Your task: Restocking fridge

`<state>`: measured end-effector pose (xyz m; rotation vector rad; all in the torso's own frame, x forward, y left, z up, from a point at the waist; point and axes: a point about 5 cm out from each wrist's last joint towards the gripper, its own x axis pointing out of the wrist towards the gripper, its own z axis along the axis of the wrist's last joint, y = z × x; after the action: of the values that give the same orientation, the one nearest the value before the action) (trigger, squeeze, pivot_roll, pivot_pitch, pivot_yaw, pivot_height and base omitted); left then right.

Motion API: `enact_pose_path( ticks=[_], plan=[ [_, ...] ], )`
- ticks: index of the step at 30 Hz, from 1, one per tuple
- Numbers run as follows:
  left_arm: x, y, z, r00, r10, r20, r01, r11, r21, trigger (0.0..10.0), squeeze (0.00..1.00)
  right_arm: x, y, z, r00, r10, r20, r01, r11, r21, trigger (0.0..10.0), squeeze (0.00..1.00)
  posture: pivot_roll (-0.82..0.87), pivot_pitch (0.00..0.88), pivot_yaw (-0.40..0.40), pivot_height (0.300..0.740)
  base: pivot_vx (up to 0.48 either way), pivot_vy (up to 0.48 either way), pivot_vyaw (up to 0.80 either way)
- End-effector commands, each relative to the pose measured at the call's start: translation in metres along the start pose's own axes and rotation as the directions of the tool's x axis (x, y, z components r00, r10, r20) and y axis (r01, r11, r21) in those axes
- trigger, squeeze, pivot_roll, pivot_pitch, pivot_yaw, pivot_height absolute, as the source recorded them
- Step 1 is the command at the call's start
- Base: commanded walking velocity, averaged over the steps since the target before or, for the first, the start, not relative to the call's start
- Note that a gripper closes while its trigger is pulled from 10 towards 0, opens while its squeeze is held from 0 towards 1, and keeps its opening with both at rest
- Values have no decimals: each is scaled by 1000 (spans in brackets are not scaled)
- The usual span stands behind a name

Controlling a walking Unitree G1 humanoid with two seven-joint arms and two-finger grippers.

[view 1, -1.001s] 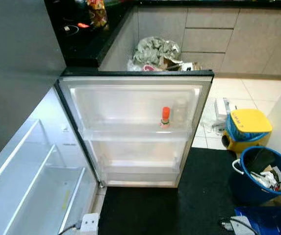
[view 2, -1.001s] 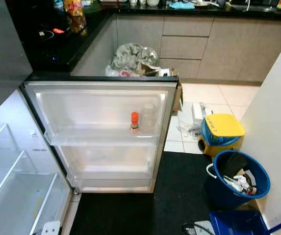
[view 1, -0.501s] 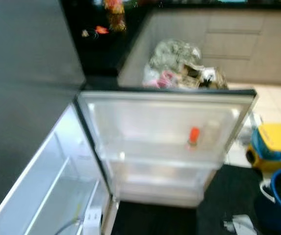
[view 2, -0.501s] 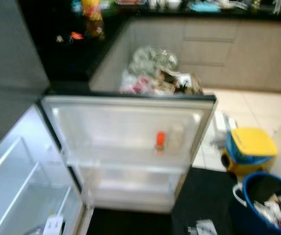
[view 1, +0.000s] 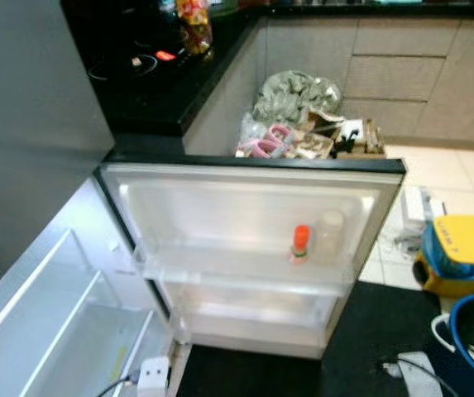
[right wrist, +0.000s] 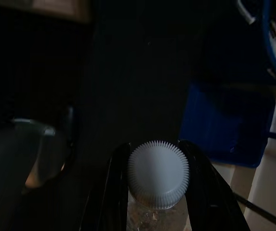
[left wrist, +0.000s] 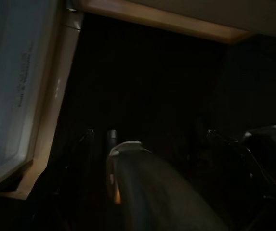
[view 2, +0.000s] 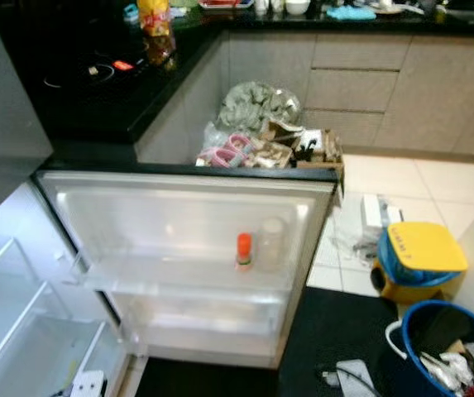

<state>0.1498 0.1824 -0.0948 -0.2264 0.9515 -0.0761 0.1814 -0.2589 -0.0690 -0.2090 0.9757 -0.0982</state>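
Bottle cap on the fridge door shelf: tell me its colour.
Orange. The bottle cap shows best in the left eye view.

Open fridge door (view 2: 179, 223) swung wide, inner side facing up toward the camera, white shelves across it. On the door's upper shelf (view 2: 183, 277), an orange-capped bottle (view 2: 243, 250) standing upright, with a pale clear bottle (view 2: 270, 242) just beside it on the right. At lower left, the fridge interior (view 2: 21, 331) with glass shelves. Behind the door, a heap of bags and packaging (view 2: 261, 141) on the floor against grey cabinets (view 2: 361, 78). Black table (view 2: 96, 83) at upper left, carrying a colourful packet (view 2: 155, 21). To the right, on pale tiles, a yellow-lidded bin (view 2: 418, 260); nearer, a blue bucket (view 2: 435, 351) holding scraps. Dark mat (view 2: 319, 331) below the door.
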Motion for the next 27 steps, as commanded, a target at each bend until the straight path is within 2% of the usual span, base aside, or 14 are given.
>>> enact_pose_path(
  ticks=[1,2,4,6,10,11,12,13,15,17,18,23,27],
  plan=[
    [-2,6,-2,1000,16,5,-16,1000,-4,10000,0,2,6,25,993,61,100,-61,998,1,10000,0,-11,52,14,740,0,0,-788],
    [-2,6,-2,1000,16,5,-16,1000,-4,10000,0,2,6,25,993,61,100,-61,998,1,10000,0,-11,52,14,740,0,0,-788],
    [-3,7,0,1000,16,12,-16,1000,0,10000,0,3,8,42,981,106,163,-103,994,-29,10000,0,-11,52,14,740,0,0,-788],
    [-3,8,2,1000,16,24,-16,1000,4,10000,0,2,10,56,963,156,218,-155,988,-21,10000,0,-16,54,15,740,0,0,-619],
    [-3,9,4,999,12,35,-12,1000,10,10000,0,1,12,62,947,205,248,-205,978,-25,10000,0,-15,55,14,740,0,0,-155],
    [-3,9,7,999,9,46,-9,1000,13,10000,0,1,15,66,929,259,264,-265,964,-14,10000,0,-15,55,14,740,0,0,0],
    [-3,11,13,997,1,76,-3,999,33,10000,0,-2,18,76,882,354,310,-369,929,-10,10000,0,-15,55,14,740,0,0,0],
    [-3,11,15,997,-1,83,-2,999,37,10000,0,-3,19,78,871,373,320,-390,921,-11,10000,0,-15,55,14,740,0,0,0],
    [-3,13,17,996,-1,91,-2,999,37,10000,0,-3,18,82,859,385,336,-405,914,-13,10000,0,-19,59,13,740,0,0,0],
    [-3,16,24,994,1,113,-5,999,34,10000,0,-6,22,96,808,447,385,-465,884,-50,10000,0,-21,59,15,740,0,0,0],
    [-3,16,24,994,1,113,-5,999,34,10000,0,-6,22,96,808,447,385,-465,884,-50,10000,0,-21,59,15,740,0,0,0],
    [-3,18,29,992,0,129,-6,999,44,10000,0,-12,41,117,723,548,420,-524,832,-184,10000,0,-21,55,16,735,0,0,0],
    [-3,18,29,991,-3,131,-3,999,45,10000,0,-13,45,123,704,569,425,-530,819,-218,10000,0,-20,55,15,725,0,0,0]
  ],
)
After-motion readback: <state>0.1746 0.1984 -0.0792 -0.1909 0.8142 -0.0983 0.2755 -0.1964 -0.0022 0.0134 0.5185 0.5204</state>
